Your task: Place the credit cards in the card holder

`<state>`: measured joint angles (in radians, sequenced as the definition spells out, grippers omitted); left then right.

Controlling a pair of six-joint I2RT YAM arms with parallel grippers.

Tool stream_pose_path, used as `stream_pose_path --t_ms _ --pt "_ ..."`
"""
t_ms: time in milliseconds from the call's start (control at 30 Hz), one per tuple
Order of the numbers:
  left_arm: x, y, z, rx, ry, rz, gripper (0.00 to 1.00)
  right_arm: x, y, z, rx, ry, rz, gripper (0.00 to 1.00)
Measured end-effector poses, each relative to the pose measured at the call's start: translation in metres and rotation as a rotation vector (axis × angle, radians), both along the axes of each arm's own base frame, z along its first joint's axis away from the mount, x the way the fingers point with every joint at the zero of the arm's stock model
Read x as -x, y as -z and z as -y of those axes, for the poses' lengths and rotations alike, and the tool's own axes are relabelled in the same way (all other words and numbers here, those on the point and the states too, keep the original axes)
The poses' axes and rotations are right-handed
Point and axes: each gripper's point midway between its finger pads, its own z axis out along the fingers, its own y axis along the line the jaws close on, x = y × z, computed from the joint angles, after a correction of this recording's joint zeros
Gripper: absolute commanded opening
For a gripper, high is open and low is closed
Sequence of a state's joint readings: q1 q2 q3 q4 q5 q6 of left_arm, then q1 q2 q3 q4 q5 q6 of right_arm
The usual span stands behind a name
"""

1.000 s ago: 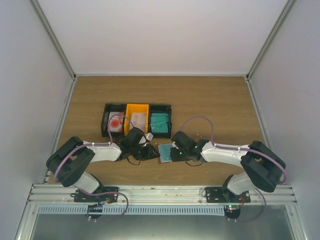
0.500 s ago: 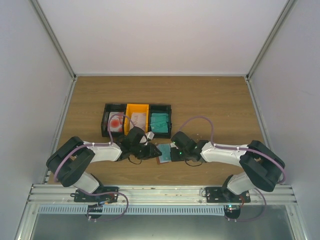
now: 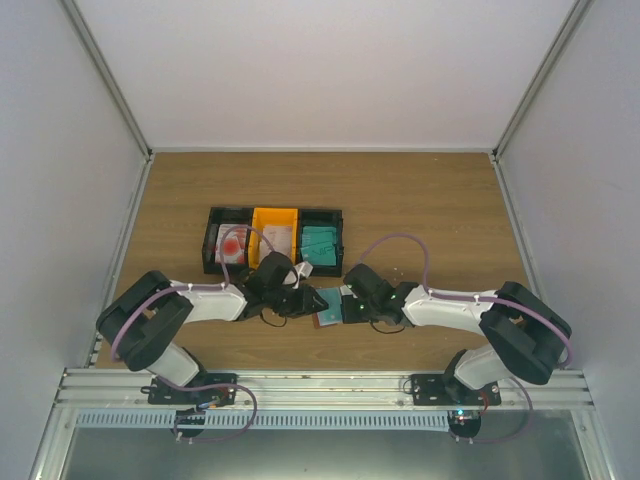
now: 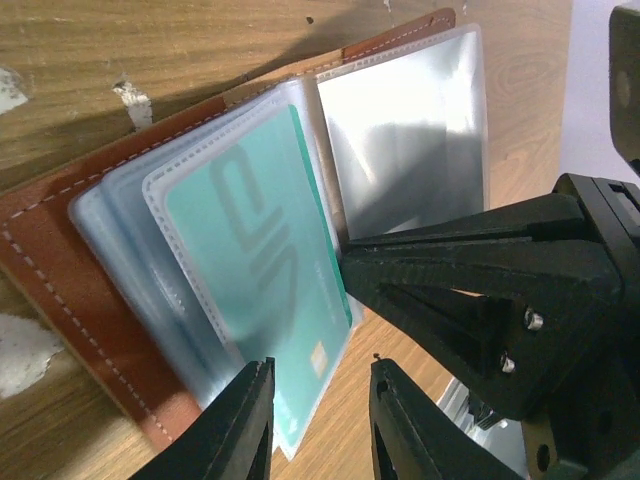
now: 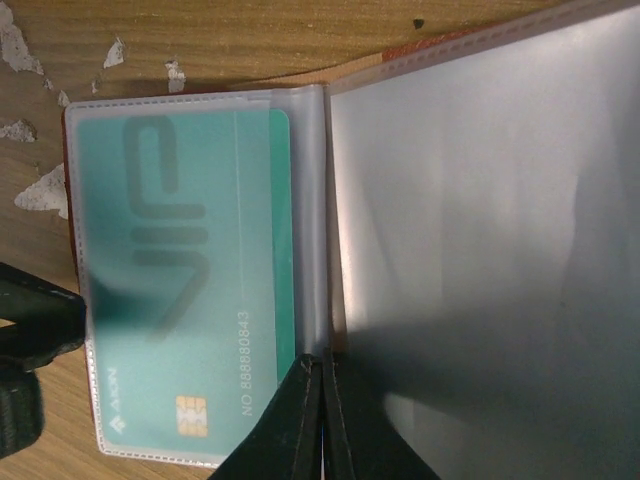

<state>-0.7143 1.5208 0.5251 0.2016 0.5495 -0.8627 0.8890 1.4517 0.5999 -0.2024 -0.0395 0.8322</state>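
The card holder [image 3: 326, 306] lies open on the table between both grippers, its reddish-brown leather [image 4: 60, 290] under clear sleeves [image 5: 480, 200]. A teal-green credit card [image 4: 250, 270] sits inside the top left sleeve, also seen in the right wrist view [image 5: 180, 300]. My left gripper [image 4: 318, 420] is open, its jaws either side of that sleeve's near corner. My right gripper [image 5: 322, 365] is shut, its tip pressed on the fold between the sleeves; it shows as a black wedge in the left wrist view [image 4: 345, 263].
Three bins stand behind the holder: a black one with a red-marked white card [image 3: 232, 245], an orange one with pale cards [image 3: 273, 235], and a black one with teal cards [image 3: 320, 243]. Small white scraps [image 5: 45, 190] lie on the wood.
My left gripper has moved a little right and farther in, closer to the holder. The right gripper has not moved and stays on the holder.
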Motion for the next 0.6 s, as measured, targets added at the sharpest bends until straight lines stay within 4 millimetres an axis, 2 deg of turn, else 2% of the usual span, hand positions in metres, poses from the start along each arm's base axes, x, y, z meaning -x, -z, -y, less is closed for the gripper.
stream_pose_path --t_ms 333,467,600 --pt "0.0 0.006 0.005 -0.004 0.012 -0.013 0.31 0.0 0.0 -0.003 -0.022 0.005 -0.002 0.02" --pt "0.0 0.001 0.004 -0.006 0.006 -0.003 0.31 0.0 -0.001 -0.003 -0.027 0.005 0.001 0.08" --pt "-0.004 -0.015 0.002 0.009 -0.012 0.041 0.32 0.003 -0.005 0.001 -0.029 0.01 -0.001 0.18"
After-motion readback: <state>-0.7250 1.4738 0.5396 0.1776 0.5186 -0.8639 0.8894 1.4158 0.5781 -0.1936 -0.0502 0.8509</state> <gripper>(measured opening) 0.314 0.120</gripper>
